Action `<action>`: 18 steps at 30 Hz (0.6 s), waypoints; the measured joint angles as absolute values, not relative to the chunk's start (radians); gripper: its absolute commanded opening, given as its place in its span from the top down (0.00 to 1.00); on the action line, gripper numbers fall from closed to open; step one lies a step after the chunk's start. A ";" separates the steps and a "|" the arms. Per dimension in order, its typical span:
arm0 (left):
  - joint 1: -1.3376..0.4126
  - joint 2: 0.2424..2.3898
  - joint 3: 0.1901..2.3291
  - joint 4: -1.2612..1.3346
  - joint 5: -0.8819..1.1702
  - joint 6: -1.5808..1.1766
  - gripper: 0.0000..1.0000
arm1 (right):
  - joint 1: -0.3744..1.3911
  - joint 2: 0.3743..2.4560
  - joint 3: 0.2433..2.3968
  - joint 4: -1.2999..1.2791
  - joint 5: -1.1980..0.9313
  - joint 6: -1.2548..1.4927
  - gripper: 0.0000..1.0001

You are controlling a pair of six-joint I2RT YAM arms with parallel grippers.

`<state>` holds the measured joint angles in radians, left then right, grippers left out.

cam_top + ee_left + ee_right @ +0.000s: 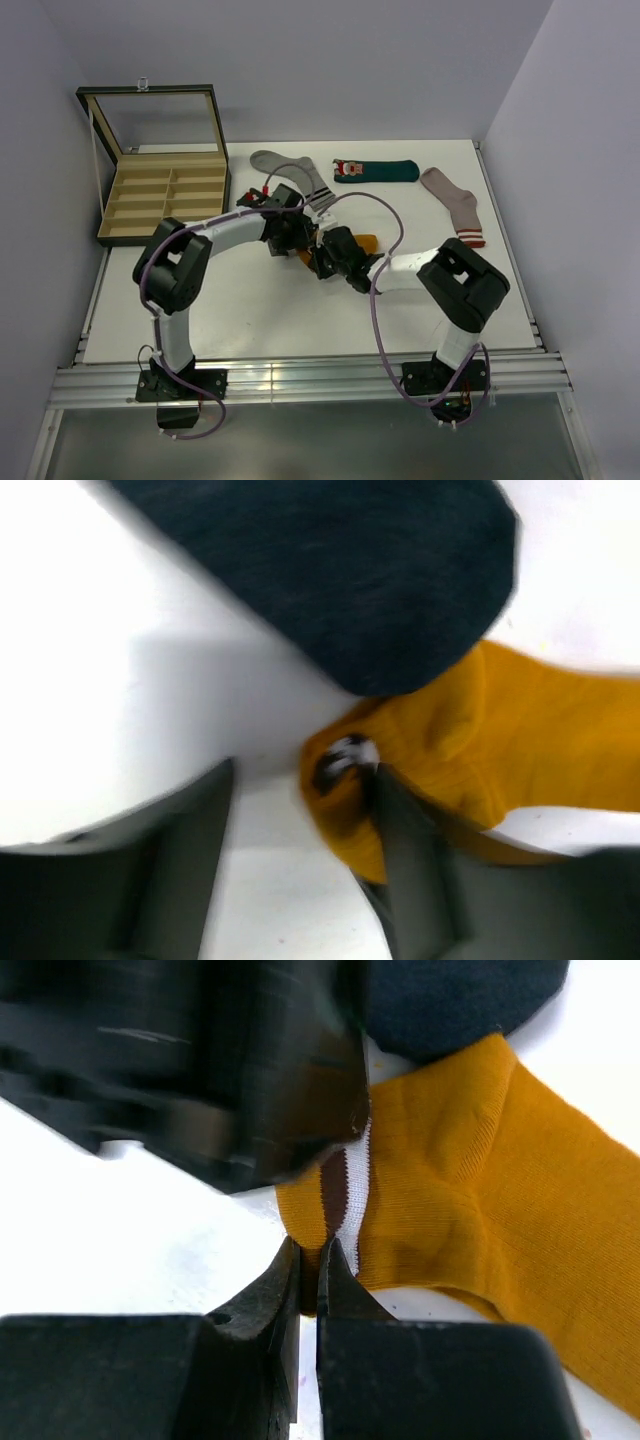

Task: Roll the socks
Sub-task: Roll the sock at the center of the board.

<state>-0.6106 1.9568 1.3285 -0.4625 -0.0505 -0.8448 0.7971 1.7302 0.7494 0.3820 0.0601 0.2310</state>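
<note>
The left hand (300, 777) is open wide over the middle of the tabletop (250, 310), with the folded end of the orange sock (480, 1190) right beside 1 of its fingers. The navy sock (350, 570) lies touching the orange sock. The right hand (310, 1260) is pinched shut on the orange sock's striped cuff. The teal sock (375, 171) lies near the far edge. I think the first roll is only starting. Next, the cuff needs turning over tight so it won't pop open.

A robot lab cell: plain pale walls (350, 60) box in a white counter (260, 320), with cabled arms (175, 270) bolted to an aluminium rail (300, 385).
</note>
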 measured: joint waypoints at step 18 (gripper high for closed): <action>-0.570 1.697 0.976 -0.116 -0.019 -0.998 0.20 | 0.451 1.888 0.704 0.620 -0.650 0.731 1.00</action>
<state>-0.5697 1.6970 0.9756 -0.1162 -0.0189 -0.9977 0.4515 1.8881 0.7044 0.6197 -0.6498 0.7315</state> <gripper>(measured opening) 0.807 0.056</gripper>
